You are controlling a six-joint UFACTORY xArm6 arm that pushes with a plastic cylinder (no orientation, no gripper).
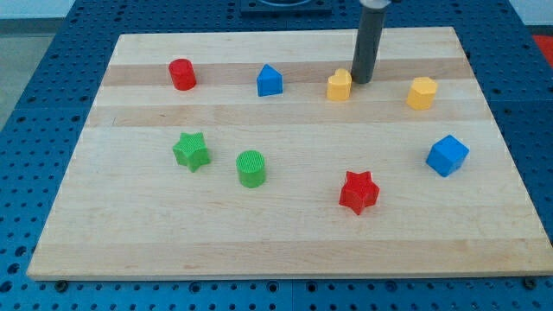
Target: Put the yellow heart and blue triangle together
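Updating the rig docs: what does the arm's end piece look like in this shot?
A plain straight rod, dark grey, round in section and of even thickness. My tip ends blunt, beside the yellow heart. No cables, markings or fingers show. Its upper end runs out of the view's top, so the arm itself is not in view.

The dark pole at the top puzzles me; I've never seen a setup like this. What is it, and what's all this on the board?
That pole is a robot arm's rod. It has no fingers; it only pushes things with my tip, which sits just right of the yellow heart. The one camera looks down at a wooden board. To the heart's left stand the blue triangle and a red cylinder; to its right is another yellow block. Lower down are a green star, green cylinder, red star and blue cube. Nothing is held.
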